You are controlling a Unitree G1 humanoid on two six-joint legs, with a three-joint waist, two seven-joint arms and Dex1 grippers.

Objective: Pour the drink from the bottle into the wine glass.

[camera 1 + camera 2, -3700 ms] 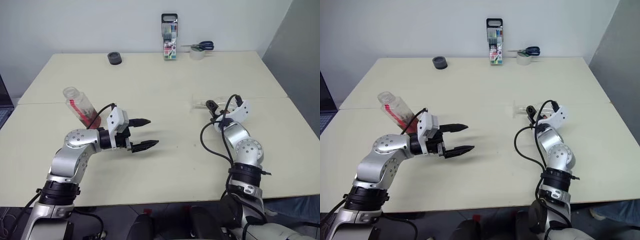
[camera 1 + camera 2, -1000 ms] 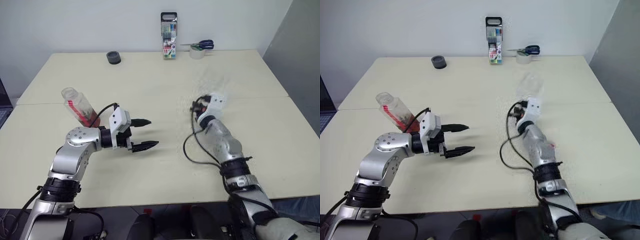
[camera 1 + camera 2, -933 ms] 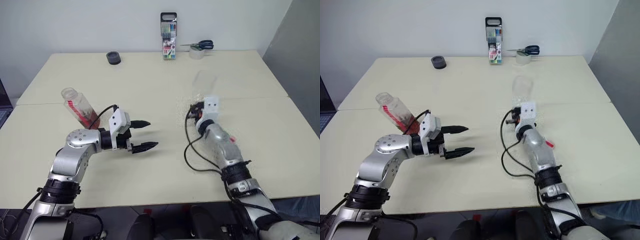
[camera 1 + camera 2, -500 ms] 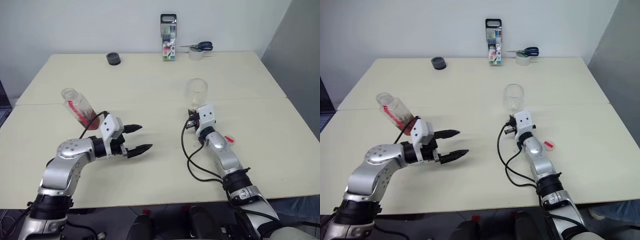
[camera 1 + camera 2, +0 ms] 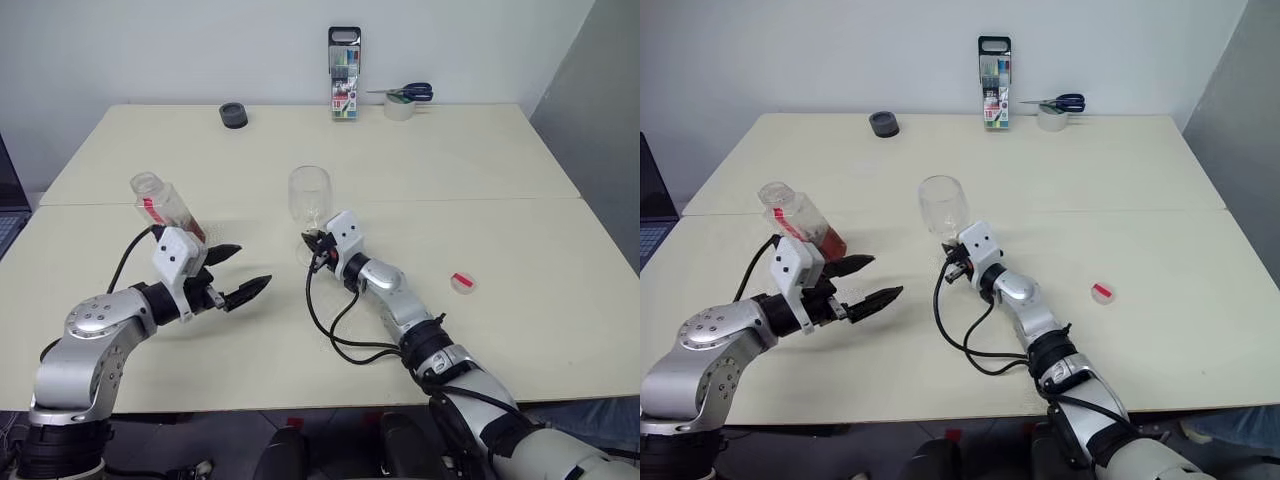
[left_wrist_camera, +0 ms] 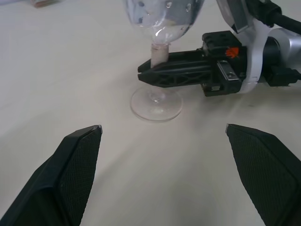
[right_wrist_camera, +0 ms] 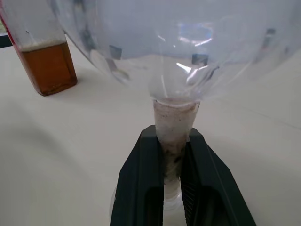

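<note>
The wine glass (image 5: 310,192) is upright near the middle of the table, with its foot (image 6: 156,102) on or just above the surface. My right gripper (image 5: 312,240) is shut on its stem (image 7: 173,129), just under the bowl. The bottle (image 5: 163,203) stands uncapped to the left, with the reddish-brown drink (image 7: 49,68) low in it and a red label strip down its side. My left gripper (image 5: 252,266) is open and holds nothing. It hovers between bottle and glass and points at the glass's foot, its fingers (image 6: 77,162) spread wide.
A small pink-red cap (image 5: 462,282) lies on the table to the right of my right arm. At the far edge stand a tall marker case (image 5: 343,62), a tape roll with scissors on it (image 5: 403,98) and a black round object (image 5: 233,115).
My right gripper has carried the wine glass leftward across the table toward the bottle. My left gripper has drawn back to the left, nearer the bottle, still open.
</note>
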